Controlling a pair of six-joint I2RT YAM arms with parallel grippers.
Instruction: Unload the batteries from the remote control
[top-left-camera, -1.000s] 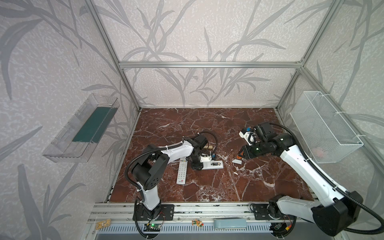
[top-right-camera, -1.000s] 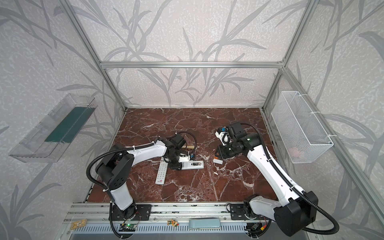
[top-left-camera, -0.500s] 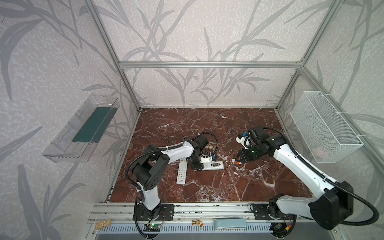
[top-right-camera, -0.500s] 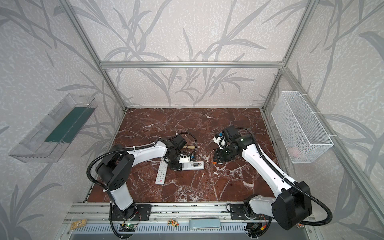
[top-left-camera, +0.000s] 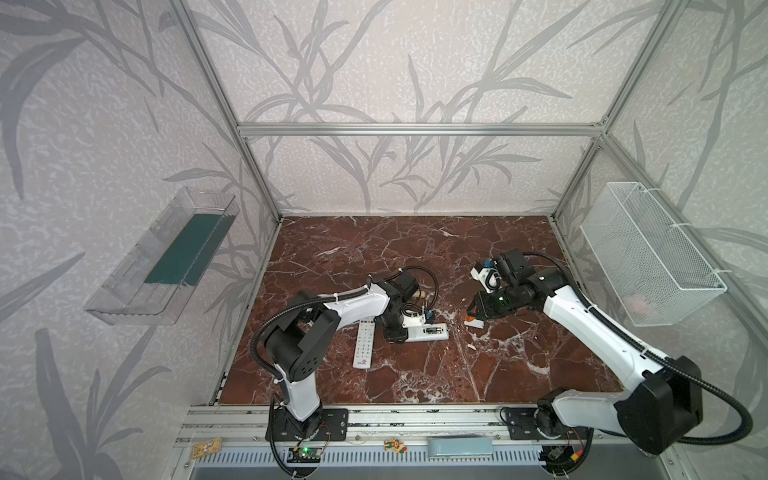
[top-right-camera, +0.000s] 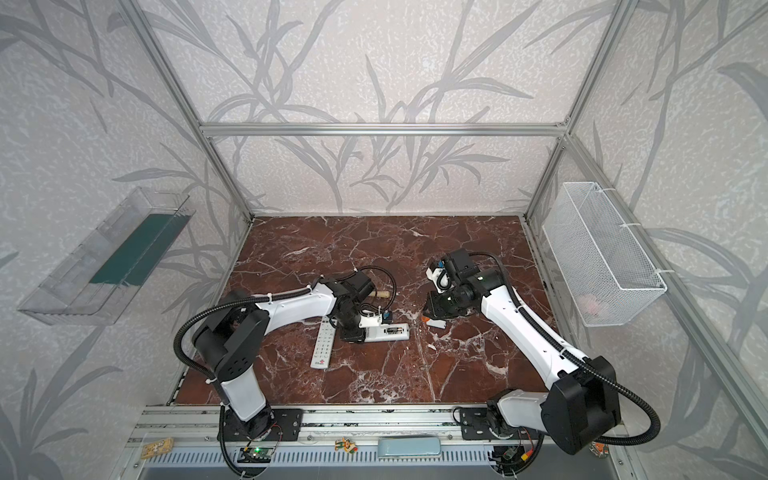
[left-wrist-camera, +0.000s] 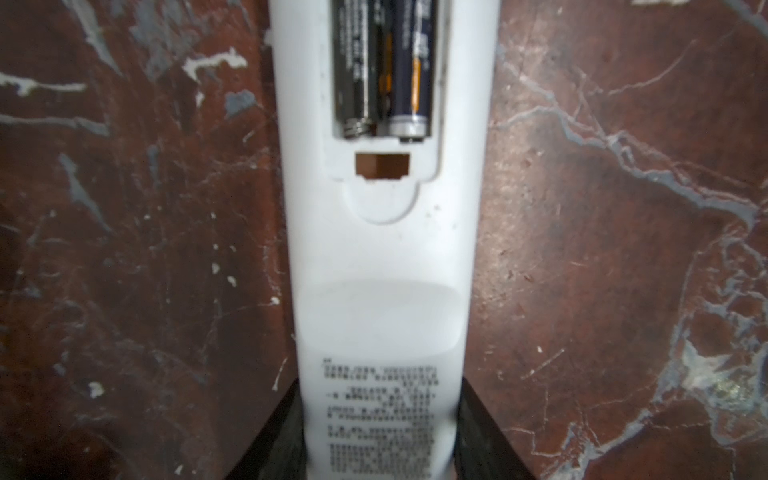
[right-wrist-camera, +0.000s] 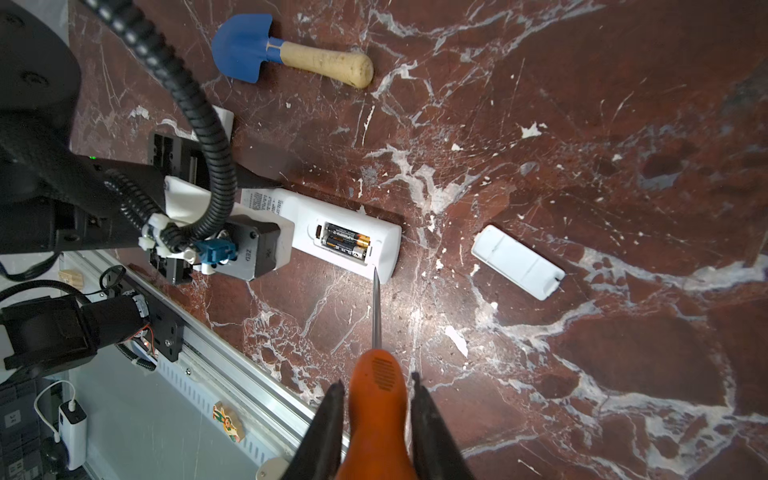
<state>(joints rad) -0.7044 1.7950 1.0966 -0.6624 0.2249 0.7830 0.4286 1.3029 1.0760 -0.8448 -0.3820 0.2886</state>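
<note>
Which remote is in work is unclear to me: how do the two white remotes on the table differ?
The gripped remote lies back up, its compartment open on two batteries; the loose remote lies keypad up. The left gripper clamps the gripped remote; no gripper holds the loose remote. Both are slim, white and lie on the table.

text "ZED" | on wrist camera housing (right-wrist-camera: 259, 248) | remote control (left-wrist-camera: 380, 266) label blurred, unreadable

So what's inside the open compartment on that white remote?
Two dark batteries lie side by side in the remote, a coiled spring touching one. What lies beneath them is hidden.
</note>
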